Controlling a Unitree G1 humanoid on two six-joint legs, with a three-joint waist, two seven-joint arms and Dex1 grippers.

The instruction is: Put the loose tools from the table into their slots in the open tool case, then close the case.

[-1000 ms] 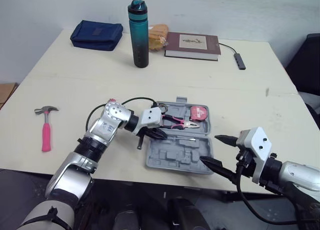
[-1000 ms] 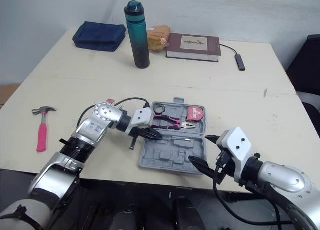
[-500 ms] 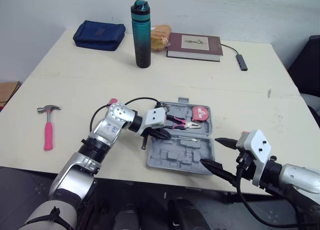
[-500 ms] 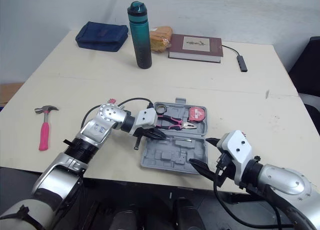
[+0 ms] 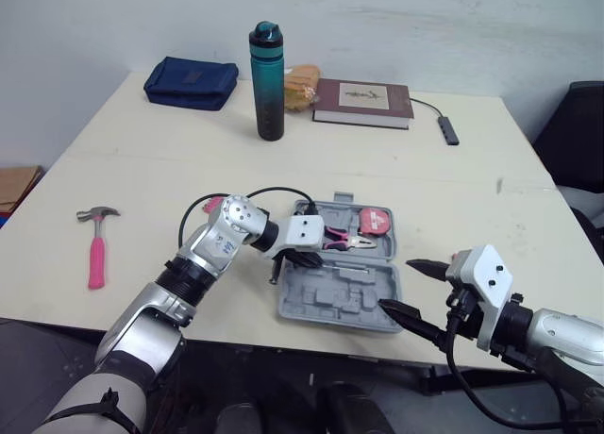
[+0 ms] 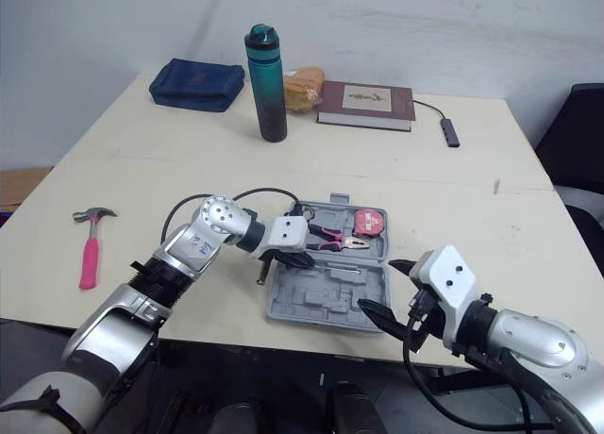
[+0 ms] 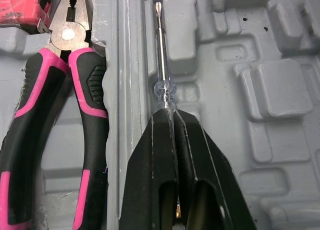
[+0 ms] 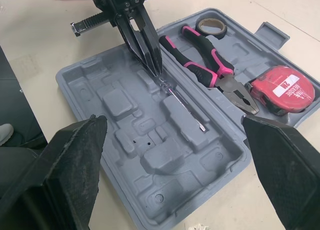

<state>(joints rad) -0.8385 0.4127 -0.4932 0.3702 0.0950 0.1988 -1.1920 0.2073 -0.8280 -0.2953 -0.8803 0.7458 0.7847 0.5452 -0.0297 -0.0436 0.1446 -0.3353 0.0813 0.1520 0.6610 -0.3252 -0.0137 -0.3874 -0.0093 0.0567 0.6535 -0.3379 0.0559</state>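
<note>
The screwdriver still lies in the case by the tabletop's front edge, the left tool shut on it, and may be left askew if released off-slot.

Grey moulded plastic tool case lies open at the desk's near edge. Pink-and-black pliers and red tape measure sit in its far slots. Slim steel screwdriver lies along the middle groove, clamped by the left gripper. Pink-handled claw hammer lies loose, far left.
</note>
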